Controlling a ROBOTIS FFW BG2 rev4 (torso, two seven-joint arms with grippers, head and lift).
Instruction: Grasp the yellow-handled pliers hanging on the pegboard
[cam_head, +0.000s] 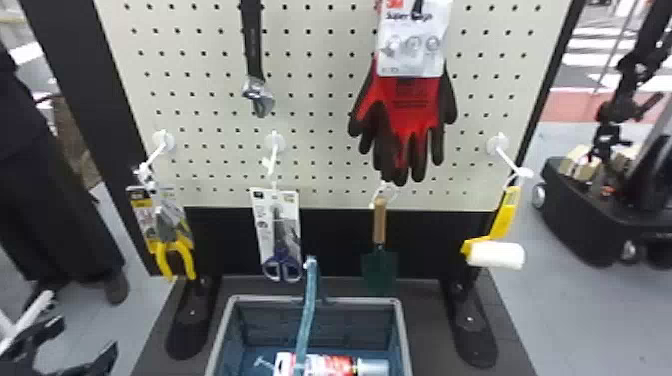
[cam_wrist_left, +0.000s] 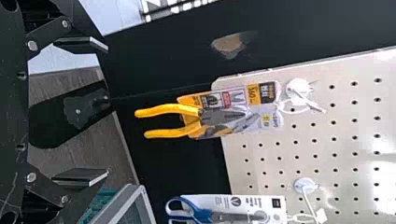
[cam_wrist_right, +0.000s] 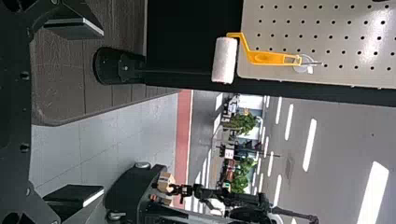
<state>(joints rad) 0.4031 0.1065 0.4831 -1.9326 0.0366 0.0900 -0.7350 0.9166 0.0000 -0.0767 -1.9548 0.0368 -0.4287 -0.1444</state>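
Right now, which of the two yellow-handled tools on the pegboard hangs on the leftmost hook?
The yellow-handled pliers, carded, with two curved grips; the paint roller hangs rightmost.

1. A cream pegboard (cam_head: 320, 165) is standing before me, sitting inside a black frame (cam_head: 85, 100) on a dark platform (cam_head: 425, 310).
2. Pale grey floor (cam_head: 575, 320) is stretching off to the right, running up to a red stripe (cam_head: 565, 107) and white stripes (cam_head: 590, 45).
3. A black wheeled cart (cam_head: 590, 225) is standing on that floor, right of the board.
4. Even daylight is falling over everything.

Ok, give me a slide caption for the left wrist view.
Open left gripper faces yellow-handled pliers hanging on the pegboard.
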